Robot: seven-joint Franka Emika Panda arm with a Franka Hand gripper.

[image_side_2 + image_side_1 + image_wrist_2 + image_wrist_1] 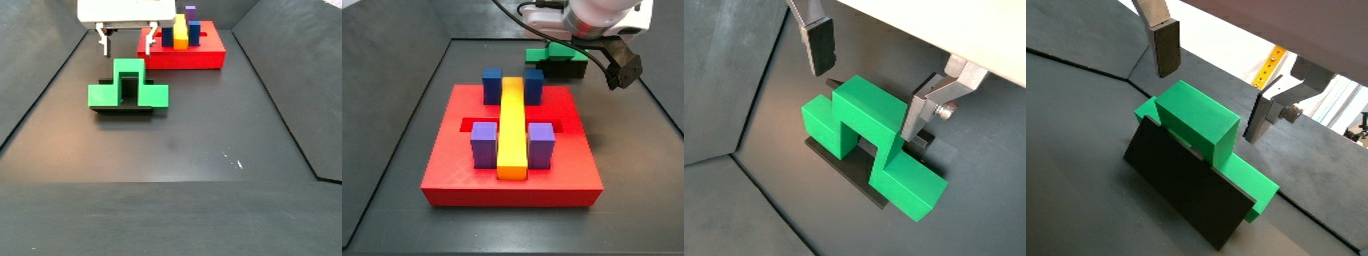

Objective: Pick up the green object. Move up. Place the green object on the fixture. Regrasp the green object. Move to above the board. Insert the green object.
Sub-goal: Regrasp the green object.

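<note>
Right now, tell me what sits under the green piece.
The green piece rests on the black fixture; their contact surface is hidden. The gripper hovers above, jaws open.

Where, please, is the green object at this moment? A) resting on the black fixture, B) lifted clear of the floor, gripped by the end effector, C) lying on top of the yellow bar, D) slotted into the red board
A: the green object rests on the fixture, with the open end effector above its upright part, fingers apart from it, away from the board.

On the desk [201, 150], the notched piece [127, 88] rests on the fixture [124, 110], upper left; the claw [124, 42] hangs behind it, the board [187, 55] beyond.
</note>
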